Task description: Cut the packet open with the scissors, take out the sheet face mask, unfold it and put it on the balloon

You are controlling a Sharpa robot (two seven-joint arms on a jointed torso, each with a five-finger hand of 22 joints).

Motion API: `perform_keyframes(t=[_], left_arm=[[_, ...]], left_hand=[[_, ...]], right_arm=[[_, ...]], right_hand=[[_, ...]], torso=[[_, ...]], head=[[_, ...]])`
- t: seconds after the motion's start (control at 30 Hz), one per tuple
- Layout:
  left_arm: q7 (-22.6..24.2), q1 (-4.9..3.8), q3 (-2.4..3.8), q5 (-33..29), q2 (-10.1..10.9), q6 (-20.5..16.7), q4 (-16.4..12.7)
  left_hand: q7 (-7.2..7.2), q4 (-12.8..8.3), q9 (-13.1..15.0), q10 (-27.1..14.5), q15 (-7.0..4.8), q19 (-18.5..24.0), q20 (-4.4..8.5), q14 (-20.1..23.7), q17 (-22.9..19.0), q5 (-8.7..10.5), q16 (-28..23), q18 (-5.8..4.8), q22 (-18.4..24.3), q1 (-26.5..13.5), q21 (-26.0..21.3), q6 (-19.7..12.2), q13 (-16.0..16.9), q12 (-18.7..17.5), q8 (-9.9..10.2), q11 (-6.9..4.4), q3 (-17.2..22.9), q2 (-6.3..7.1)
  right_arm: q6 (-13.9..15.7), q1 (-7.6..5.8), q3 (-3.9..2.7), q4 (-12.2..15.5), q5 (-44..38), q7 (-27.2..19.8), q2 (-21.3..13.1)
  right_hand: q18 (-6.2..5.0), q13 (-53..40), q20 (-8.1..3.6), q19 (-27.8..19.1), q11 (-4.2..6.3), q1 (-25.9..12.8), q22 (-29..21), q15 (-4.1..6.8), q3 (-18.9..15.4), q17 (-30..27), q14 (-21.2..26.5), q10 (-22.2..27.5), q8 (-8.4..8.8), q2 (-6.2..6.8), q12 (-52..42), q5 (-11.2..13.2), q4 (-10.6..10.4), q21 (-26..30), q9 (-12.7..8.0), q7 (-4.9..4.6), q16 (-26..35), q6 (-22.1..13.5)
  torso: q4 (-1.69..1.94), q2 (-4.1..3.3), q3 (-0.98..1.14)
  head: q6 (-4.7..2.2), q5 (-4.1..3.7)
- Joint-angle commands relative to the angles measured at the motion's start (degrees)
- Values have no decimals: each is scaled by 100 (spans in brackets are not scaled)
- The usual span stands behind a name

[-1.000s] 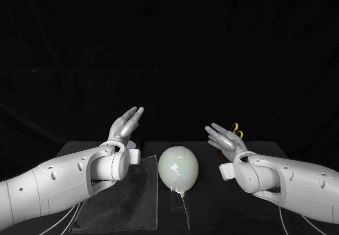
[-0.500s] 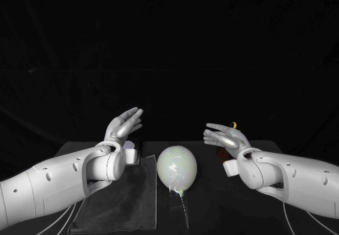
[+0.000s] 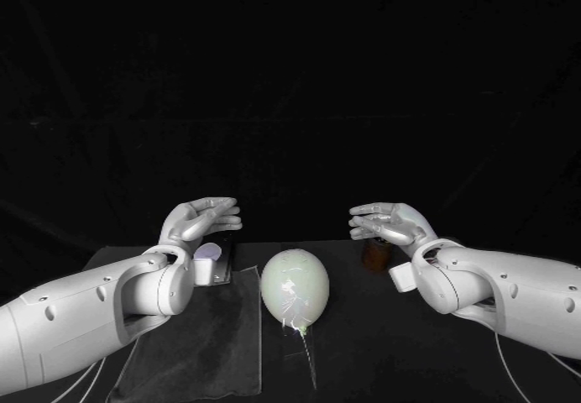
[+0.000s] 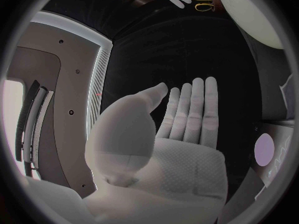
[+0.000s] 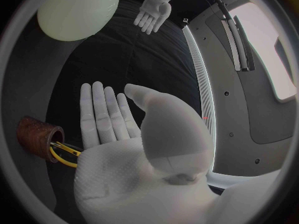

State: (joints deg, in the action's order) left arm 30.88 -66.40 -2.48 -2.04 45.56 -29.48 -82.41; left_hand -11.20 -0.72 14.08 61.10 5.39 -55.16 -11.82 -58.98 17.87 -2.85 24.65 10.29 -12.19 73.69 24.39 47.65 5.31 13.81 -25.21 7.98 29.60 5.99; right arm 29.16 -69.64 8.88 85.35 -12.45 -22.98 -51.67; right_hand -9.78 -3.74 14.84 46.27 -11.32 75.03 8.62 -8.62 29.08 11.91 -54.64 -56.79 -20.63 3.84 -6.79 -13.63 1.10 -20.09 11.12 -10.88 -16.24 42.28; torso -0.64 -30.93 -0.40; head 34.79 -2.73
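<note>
Left hand [image 3: 200, 220] and right hand [image 3: 389, 225] are both raised, flat and empty, with the balloon [image 3: 295, 287] lying between them at the middle of the table [image 3: 363, 361], and the scissors [image 5: 62, 152] stand in a brown cup [image 3: 377, 252] near its far edge.

The black worktop [image 3: 388, 344] carries a pale balloon [image 3: 295, 285] lying lengthwise at its middle, knot towards the robot. Just left of it a grey cloth [image 3: 200, 336] is spread flat. A dark packet [image 3: 213, 259] with a pale round mark sits at the cloth's far edge. A brown cup [image 3: 377, 253] stands right of the balloon.
</note>
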Motion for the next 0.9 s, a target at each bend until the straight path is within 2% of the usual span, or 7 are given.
perform_keyframes(t=[0.03, 0.1, 0.27, 0.43, 0.67, 0.73, 0.9], left_arm=[[-99, -7, 5, 24, 100, 510, -95], [-146, -4, 4, 7, 180, 692, -153], [-221, 2, 3, -8, 288, 1018, -290], [-264, 6, 2, -15, 330, 1150, -435], [-231, 14, -2, -18, 368, 1246, -608], [-217, 15, -3, -18, 369, 1248, -624], [-198, 17, -3, -20, 366, 1236, -641]], left_hand=[[59, -72, -23, 380, -123, -151, 116, -264, 138, -4, 198, 26, -113, 111, 208, 160, 1, 65, 3, -112, 72, 32], [78, -173, -43, 481, -154, -142, 181, -250, 230, 2, 275, 6, -216, 266, 366, 250, -16, 40, 22, -142, 125, -7], [69, -249, -86, 566, -149, 54, 241, -170, 370, 22, 355, -48, -457, 366, 691, 344, -63, -56, 91, -161, 78, -89], [50, -106, -133, 527, -115, 208, 212, -108, 438, 2, 379, -73, -512, 84, 748, 275, -101, -151, 191, -106, -66, 83], [25, 39, -164, 493, -80, 320, 161, -14, 484, 2, 366, -75, -491, -151, 706, 222, -120, -224, 261, -71, -178, 264], [-7, 215, -177, 471, -36, 383, 122, 44, 496, -8, 344, -86, -462, -491, 653, 183, -120, -247, 294, -30, -430, 504], [0, 318, -180, 458, -30, 435, 74, 101, 533, 4, 332, -67, -418, -533, 588, 176, -108, -269, 311, -31, -551, 536]], right_arm=[[-370, -98, -7, 115, -1171, 342, -173], [-520, -181, -8, 148, -1460, 577, -300], [-797, -382, -7, 202, -1843, 1155, -626], [-796, -616, -6, 254, -2042, 1464, -960], [-642, -914, -5, 214, -2490, 1851, -1288], [-591, -977, -4, 148, -2558, 1935, -1324], [-366, -1110, -2, -62, -2784, 2274, -1379]], right_hand=[[-69, 7, -82, 166, 60, -3, 58, 86, 82, 51, -265, -195, 43, 75, 52, 56, -9, -126, -40, -361, -66, 164], [-73, -19, -156, 309, 141, -61, 121, 172, 69, 138, -537, -467, 72, 119, 19, 261, -54, -254, -59, -305, -168, 265], [-83, -148, -419, 770, 445, -128, 332, 480, -45, 540, -1300, -1321, 35, 229, -187, 438, -144, -660, -36, -57, -625, 604], [-83, -306, -638, 1194, 637, -148, 532, 700, -130, 933, -1848, -1884, 53, 286, -342, 339, -216, -1033, -18, 94, -1043, 725], [-63, -389, -727, 1309, 679, -221, 648, 760, -175, 1195, -1955, -2030, 86, 355, -305, 344, -333, -1211, -5, 126, -1161, 729], [-54, -322, -729, 1336, 615, -269, 674, 738, -175, 1273, -2014, -1731, 121, 400, -95, 353, -394, -1250, -12, 81, -1209, 679], [-19, -278, -671, 1150, 534, -336, 660, 646, -195, 1400, -1758, -1589, 151, 547, 108, 347, -514, -1175, 1, 22, -1096, 637]], torso=[[-17, -6, 12], [-28, -10, 22], [-45, -10, 8], [-30, -9, 20], [-48, -6, 24], [-50, -4, 19], [-42, -2, 21]], head=[[29, -123], [35, -277], [122, -385], [193, -461], [272, -583], [285, -609], [302, -649]])
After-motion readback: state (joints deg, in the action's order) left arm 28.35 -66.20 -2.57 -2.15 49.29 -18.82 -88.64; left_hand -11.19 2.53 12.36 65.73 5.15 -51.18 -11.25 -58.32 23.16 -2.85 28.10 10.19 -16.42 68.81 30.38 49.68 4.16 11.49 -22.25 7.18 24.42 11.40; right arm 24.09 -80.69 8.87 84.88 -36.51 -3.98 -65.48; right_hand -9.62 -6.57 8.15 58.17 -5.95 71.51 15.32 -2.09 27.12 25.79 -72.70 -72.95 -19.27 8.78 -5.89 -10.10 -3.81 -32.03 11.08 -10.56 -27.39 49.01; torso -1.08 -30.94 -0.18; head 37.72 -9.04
